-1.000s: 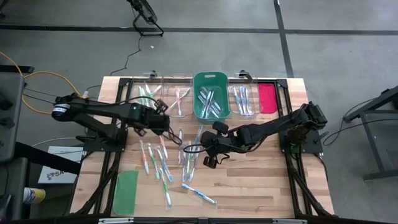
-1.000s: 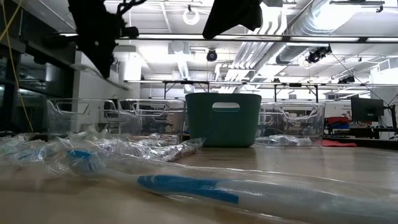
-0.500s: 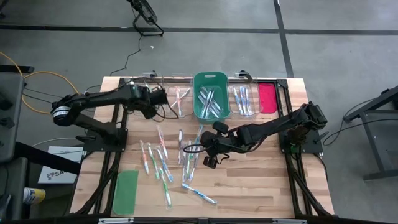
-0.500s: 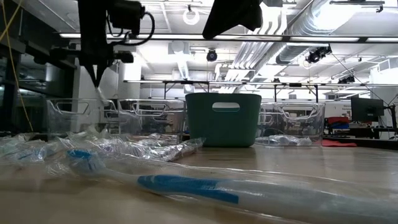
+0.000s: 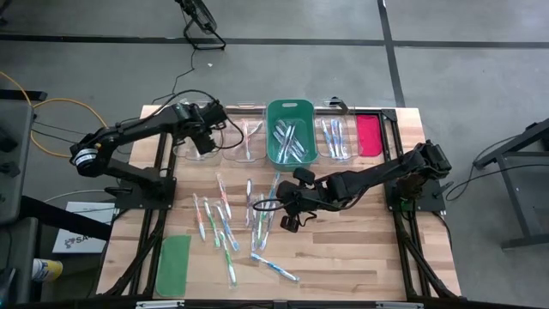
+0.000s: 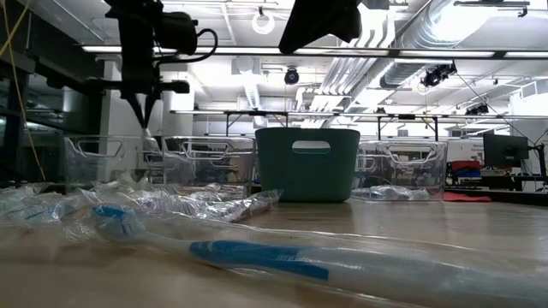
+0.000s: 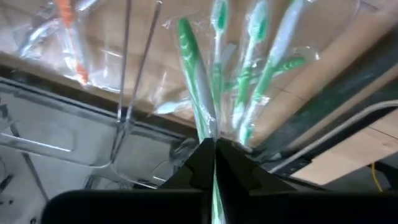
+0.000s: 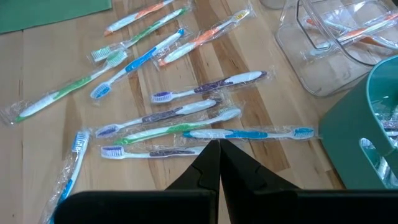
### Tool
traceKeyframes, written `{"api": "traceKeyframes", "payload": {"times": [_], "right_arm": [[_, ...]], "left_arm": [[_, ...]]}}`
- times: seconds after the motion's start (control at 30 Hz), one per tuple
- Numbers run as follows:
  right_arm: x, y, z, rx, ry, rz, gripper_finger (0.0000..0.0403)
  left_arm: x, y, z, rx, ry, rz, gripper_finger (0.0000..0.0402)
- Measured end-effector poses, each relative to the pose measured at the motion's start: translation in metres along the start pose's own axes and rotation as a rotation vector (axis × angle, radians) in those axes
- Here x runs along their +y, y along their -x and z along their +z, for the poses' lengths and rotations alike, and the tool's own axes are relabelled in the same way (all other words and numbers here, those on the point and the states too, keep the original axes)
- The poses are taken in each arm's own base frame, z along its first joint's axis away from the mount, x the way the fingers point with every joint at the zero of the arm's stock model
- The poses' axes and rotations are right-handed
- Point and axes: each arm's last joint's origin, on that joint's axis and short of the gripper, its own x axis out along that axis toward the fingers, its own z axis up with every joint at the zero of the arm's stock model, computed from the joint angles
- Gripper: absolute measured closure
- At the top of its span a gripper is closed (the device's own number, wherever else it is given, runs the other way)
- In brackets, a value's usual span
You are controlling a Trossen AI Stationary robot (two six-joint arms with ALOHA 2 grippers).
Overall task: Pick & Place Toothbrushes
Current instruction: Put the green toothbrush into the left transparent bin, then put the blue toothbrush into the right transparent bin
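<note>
Now left pincer (image 7: 211,146) clamped on green toothbrush (image 7: 194,74) above clear bin (image 5: 199,137); right pincer (image 8: 219,149) together.

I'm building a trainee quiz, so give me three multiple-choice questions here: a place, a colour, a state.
1. Where is the left claw? A over the green lid, B over the leftmost clear bin, C over the pink lid.
2. What colour is the middle bin? A clear, B red, C green.
3. How is the right claw? A shut, empty, B wide open, C gripping a lid.
Answers: B, high view shows it above that bin; C, its walls are green; A, its fingers meet with nothing between.
</note>
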Motion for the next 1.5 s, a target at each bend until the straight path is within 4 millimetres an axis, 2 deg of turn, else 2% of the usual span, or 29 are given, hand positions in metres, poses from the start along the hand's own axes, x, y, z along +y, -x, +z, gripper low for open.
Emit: {"api": "traceKeyframes", "payload": {"times": [0.1,0.3,0.37,0.43,0.63,0.87,1.03,1.27,1.5], "right_arm": [[0.0,0.0,0.0,0.0,0.0,0.0,0.04],[0.0,0.0,0.0,0.0,0.0,0.0,0.04],[0.0,0.0,0.0,0.003,-0.003,-0.001,0.04],[-0.001,0.0,-0.002,0.018,-0.021,-0.009,0.04],[-0.001,0.002,-0.011,0.088,-0.08,-0.046,0.04],[0.006,0.002,-0.024,0.131,-0.089,-0.054,0.04],[0.007,-0.001,-0.036,0.181,-0.154,-0.061,0.04],[0.021,0.002,-0.041,0.226,-0.174,0.068,0.0395],[0.048,0.002,-0.047,0.186,-0.139,0.18,0.034]], "left_arm": [[-0.001,0.0,0.0,-0.004,-0.007,-0.011,0.0367],[-0.002,0.0,0.0,-0.004,0.019,-0.017,0.0277],[-0.001,0.0,0.0,-0.002,0.079,-0.009,0.0252],[0.001,0.0,0.0,0.0,0.226,0.006,0.0238],[0.0,0.0,0.002,-0.071,0.625,-0.006,0.0232],[-0.005,0.008,0.007,-0.296,0.885,-0.067,0.0232],[-0.015,0.028,0.005,-0.39,0.963,-0.006,0.0232],[-0.032,0.07,0.009,-0.516,1.027,0.193,0.0232],[-0.038,0.091,0.029,-0.545,0.987,0.279,0.0232]]}}
